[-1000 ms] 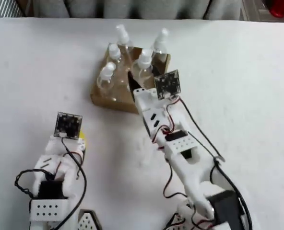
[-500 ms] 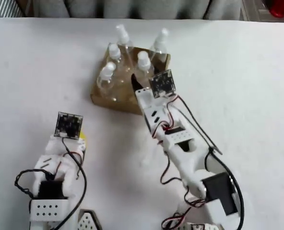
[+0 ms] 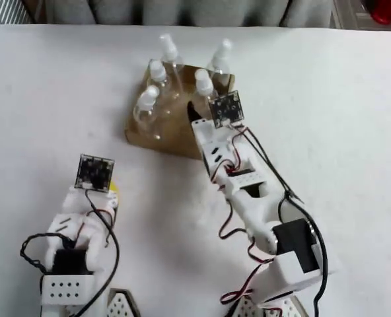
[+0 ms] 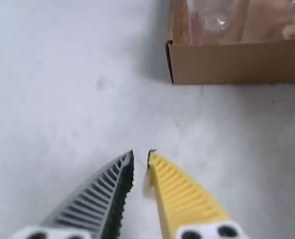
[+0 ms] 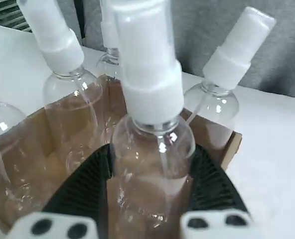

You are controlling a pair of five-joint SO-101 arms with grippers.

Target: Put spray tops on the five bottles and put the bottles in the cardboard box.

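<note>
Your right gripper (image 5: 148, 164) clamps the fifth bottle (image 5: 152, 134), upright in the cardboard box (image 3: 149, 135)'s right half (four others (image 3: 148, 99) inside); go straight down. Left gripper (image 4: 140, 159) nearly closed, empty.

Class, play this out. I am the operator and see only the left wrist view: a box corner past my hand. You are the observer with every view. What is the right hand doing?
Observer: The right hand is shut on a bottle in the right half of the box.
Operator: Does that one have its top on?
Observer: Yes, a white spray top sits on its neck.
Operator: And the rest?
Observer: In the high view, four more bottles stand in the box, each with a top on.
</note>
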